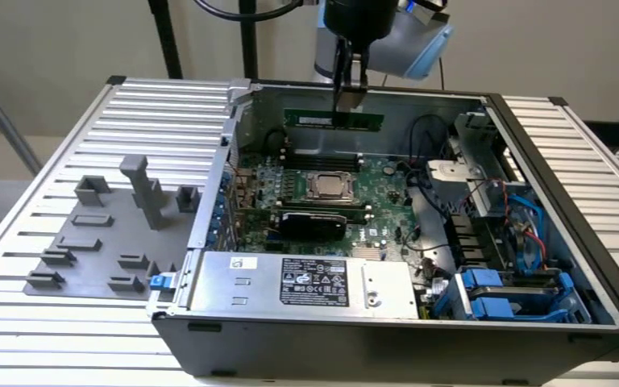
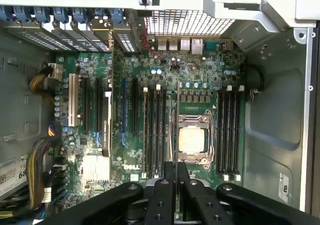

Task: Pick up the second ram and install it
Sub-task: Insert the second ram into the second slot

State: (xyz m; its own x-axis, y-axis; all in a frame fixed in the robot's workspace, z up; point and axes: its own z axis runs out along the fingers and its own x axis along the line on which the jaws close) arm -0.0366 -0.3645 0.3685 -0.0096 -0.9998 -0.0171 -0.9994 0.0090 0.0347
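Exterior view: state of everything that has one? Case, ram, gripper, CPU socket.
computer case: open, side panel off, inside exposed.
memory stick: held level in the air above the board, not yet seated.
gripper: shut on the memory stick, gripping its upper edge.
processor socket: chip in place, no cooler on it.

Arm overhead, wrist pointing straight down; gripper (image 1: 350, 107) clamped on second ram (image 1: 312, 120).

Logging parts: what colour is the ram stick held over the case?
The ram stick is green; the exterior view shows it best.
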